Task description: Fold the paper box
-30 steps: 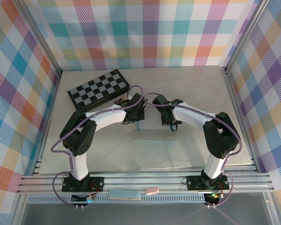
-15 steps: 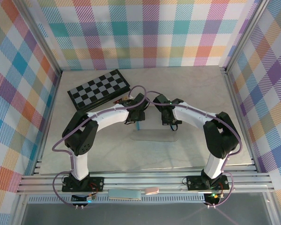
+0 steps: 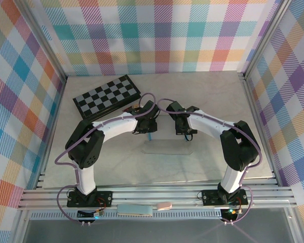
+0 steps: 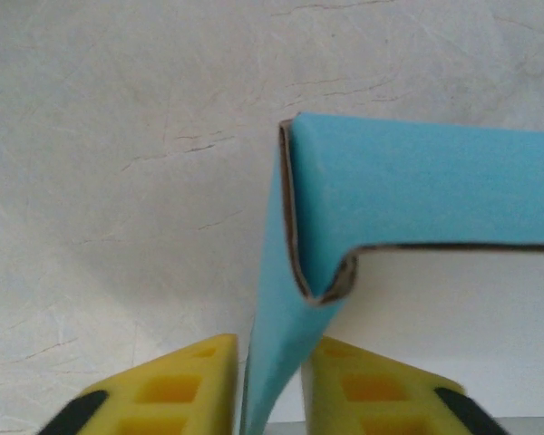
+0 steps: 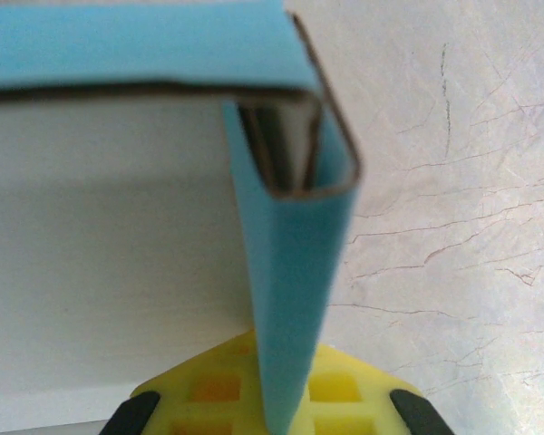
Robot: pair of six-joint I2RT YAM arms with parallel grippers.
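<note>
1. At mid-table (image 3: 218,96), the box (image 3: 167,148) is lying with its pale inside facing up, just toward 6 o'clock from both claws. A checkerboard (image 3: 106,96) is sitting well apart at 10 o'clock.
2. At the box's 9 o'clock end, the left claw (image 4: 274,353) is straddling an upright blue end wall. The card is running between its yellow fingers (image 4: 195,381), but I cannot tell whether they are pinching it or merely flanking it.
3. At the 3 o'clock end, the right claw (image 5: 286,367) is sitting closed, clamped on the other end wall. That wall is curling into a doubled fold at its corner.
4. Done so far, as I read it: a long wall is standing at 12 o'clock in both wrist views, and both end walls are rising against it, so two corners are taking shape.
5. Left to do, as I judge it: the ends are looking loose rather than locked. Any remaining wall and the closing of the top are yet to come, so the fold is sitting roughly midway.
</note>
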